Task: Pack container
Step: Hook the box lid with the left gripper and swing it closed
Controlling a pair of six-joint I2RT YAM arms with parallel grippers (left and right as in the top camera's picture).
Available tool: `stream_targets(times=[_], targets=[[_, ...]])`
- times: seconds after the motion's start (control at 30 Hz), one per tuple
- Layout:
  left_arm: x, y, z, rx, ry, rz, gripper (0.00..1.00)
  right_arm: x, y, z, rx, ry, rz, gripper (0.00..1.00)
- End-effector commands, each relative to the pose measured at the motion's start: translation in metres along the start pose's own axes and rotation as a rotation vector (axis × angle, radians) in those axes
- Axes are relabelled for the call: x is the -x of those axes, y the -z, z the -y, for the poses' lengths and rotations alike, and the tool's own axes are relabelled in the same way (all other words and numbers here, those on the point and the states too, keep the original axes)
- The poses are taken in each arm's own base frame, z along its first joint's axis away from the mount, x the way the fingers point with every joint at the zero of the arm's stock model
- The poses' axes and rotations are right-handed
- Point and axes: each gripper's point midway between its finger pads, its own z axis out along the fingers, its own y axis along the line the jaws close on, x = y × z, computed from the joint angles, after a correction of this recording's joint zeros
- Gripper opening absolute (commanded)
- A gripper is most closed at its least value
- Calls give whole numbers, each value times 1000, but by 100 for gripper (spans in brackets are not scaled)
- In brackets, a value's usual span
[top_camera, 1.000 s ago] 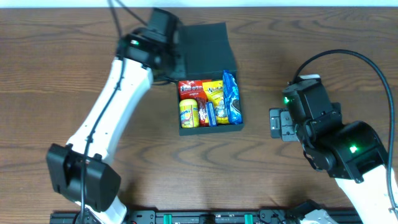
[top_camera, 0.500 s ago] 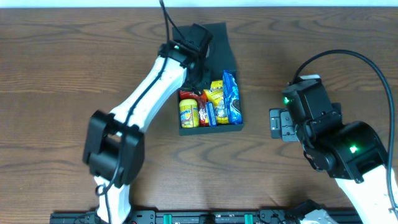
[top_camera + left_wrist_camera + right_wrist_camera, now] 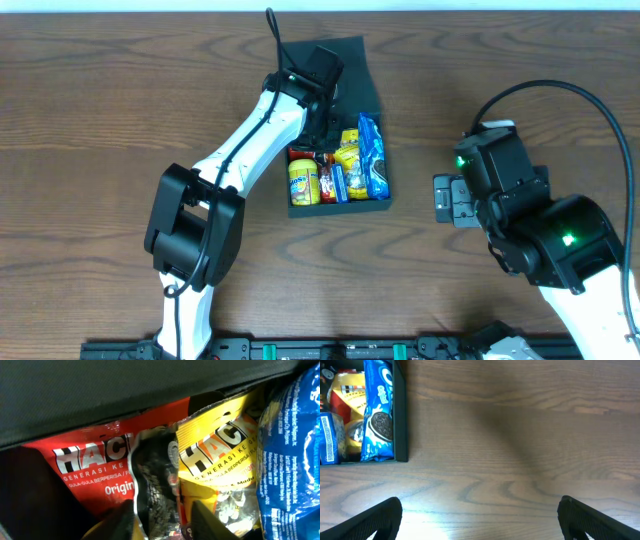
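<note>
The dark container [image 3: 340, 208] stands at the table's middle with its flap lid [image 3: 350, 72] folded back. Inside lie a red packet [image 3: 85, 470], a yellow packet [image 3: 215, 460], a blue packet [image 3: 290, 450] and a blue cookie packet [image 3: 373, 160]. My left gripper [image 3: 323, 138] reaches down into the box's far left part. In the left wrist view the left gripper [image 3: 162, 520] is open, its fingers parted on either side of a crinkled dark packet [image 3: 155, 485]. My right gripper [image 3: 443, 198] hovers open over bare wood to the right of the box, nothing between its fingers [image 3: 375, 520].
A yellow round jar [image 3: 303, 180] fills the box's near left corner. The box's right wall [image 3: 401, 410] and the cookie packet [image 3: 379, 415] show at the left of the right wrist view. The wooden table [image 3: 100, 120] spreads on both sides.
The left arm swung right from the lid's left side and came down into the box. Its jaws, shut before, have parted around the dark packet. The right arm has not moved.
</note>
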Motion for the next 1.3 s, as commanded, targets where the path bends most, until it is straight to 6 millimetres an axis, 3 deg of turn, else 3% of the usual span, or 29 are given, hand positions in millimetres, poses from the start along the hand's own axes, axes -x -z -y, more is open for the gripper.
stream_targets(times=[0.0,0.13,0.23,0.37,0.47,0.6,0.73,0.83,1.0,1.27], targets=[[13,27,7,-24,-6,66,45,0,-1,3,-11,-12,-2,99],[22,75,15,-58,-17,162,70,0,-1,3,-11,-12,-2,99],[27,120,8,-79,1,254,97,-1,-1,3,-12,-11,-4,99],[35,162,-35,-80,105,332,95,-1,-1,3,-12,-11,-3,99],[44,167,-70,-158,203,321,95,1,-1,3,-10,-13,1,99],[57,143,-116,-332,348,247,95,1,-1,3,-10,-14,3,99],[71,109,-136,-501,453,179,95,1,-1,3,-10,-14,3,99],[91,77,-131,-690,498,138,95,1,-1,3,-10,-13,3,99],[105,34,-115,-780,561,78,95,1,-1,3,-10,-14,3,99],[117,-9,-76,-872,565,18,95,1,-1,3,-10,-13,2,99]])
